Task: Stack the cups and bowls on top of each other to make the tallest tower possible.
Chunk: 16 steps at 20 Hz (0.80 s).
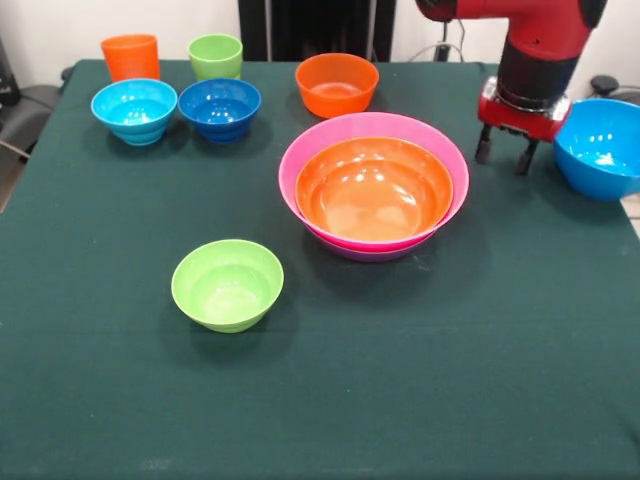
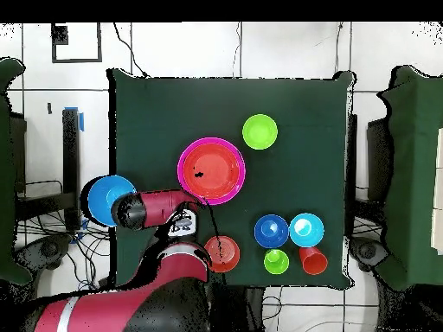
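Bright even light, glare on glossy bowls [image 1: 374, 190], soft shadows

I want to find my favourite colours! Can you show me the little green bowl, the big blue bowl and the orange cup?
little green bowl [image 1: 227, 285]: front view, on its inside bottom.
big blue bowl [image 1: 603, 148]: front view, on its inner wall.
orange cup [image 1: 130, 57]: front view, on its outer side.

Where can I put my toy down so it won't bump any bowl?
The bare cloth in front of the small green bowl and the nested big bowls is free. The back row by the orange cup and the gripper is crowded.
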Available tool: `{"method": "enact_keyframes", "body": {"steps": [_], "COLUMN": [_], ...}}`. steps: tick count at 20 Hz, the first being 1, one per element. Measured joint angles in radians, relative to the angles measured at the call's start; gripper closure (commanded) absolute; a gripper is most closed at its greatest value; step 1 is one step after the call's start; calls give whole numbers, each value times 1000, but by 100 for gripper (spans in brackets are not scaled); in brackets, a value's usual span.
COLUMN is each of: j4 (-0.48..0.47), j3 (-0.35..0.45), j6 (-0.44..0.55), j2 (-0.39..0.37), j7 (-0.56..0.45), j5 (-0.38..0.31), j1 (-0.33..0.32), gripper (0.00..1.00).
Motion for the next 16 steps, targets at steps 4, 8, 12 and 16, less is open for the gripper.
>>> {"method": "enact_keyframes", "body": {"steps": [4, 8, 12, 16], "j4": [92, 198, 268, 280], "j3": [150, 330, 474, 530], "j6": [47, 80, 80, 80], "j2": [-79, -148, -180, -186], "j7": [-10, -24, -26, -26], "j5": [-23, -26, -33, -65], "j1": [-177, -422, -629, -688], "gripper": [0, 0, 0, 0]}}
